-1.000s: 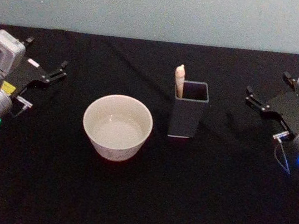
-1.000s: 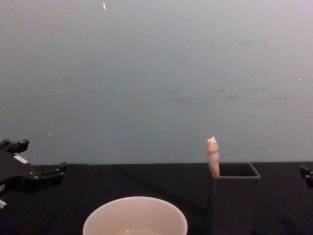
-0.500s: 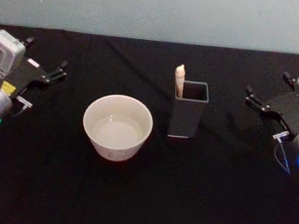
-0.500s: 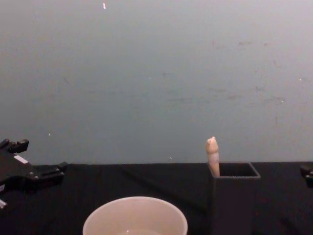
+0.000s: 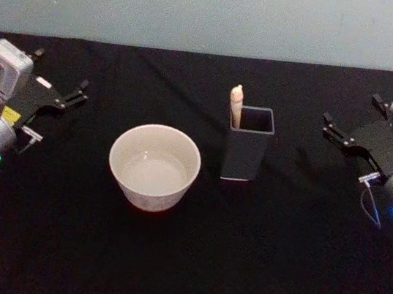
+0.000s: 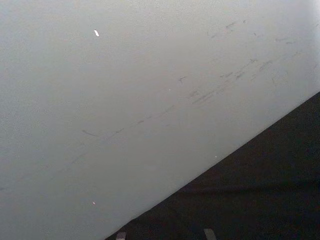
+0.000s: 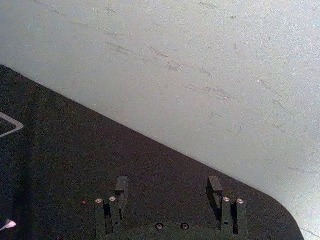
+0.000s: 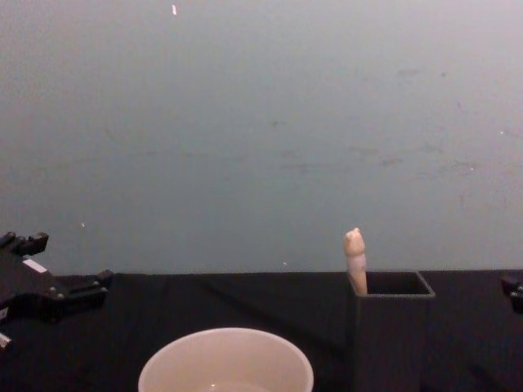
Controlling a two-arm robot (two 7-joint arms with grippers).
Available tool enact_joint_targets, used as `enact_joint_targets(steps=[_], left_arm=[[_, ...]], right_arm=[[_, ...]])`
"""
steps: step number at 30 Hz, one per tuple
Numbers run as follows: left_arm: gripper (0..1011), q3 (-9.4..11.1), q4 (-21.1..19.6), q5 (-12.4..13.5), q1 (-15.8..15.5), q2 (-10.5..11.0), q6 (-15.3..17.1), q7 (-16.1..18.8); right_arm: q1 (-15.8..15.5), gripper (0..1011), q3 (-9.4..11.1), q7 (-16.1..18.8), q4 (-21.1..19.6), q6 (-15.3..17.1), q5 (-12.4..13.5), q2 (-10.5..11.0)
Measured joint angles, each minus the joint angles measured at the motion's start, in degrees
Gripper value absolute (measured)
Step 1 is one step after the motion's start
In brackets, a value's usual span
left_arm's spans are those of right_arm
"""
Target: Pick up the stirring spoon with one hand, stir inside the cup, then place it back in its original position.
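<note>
The stirring spoon stands in the dark grey square holder, its original position, with only the cream-beige handle showing above the rim. To the holder's left sits the wide cream-white cup, whose rim also appears in the chest view. My left gripper hovers open at the table's left side, well away from the cup. At the right side my right gripper is open too, apart from the holder. In the right wrist view its fingers are spread with nothing between them.
A black cloth covers the table, which ends at a pale blue-grey wall behind. Bare cloth lies between each gripper and the two vessels, and in front of them.
</note>
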Motion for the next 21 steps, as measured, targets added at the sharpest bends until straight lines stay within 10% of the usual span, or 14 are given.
enact_joint_targets(steps=[21], left_arm=[[1001,0.0,0.0,0.0,0.0,0.0,0.0,0.0]], right_arm=[[-4.8,1002,5.2,9.7,-14.0,11.2,9.0,3.0]])
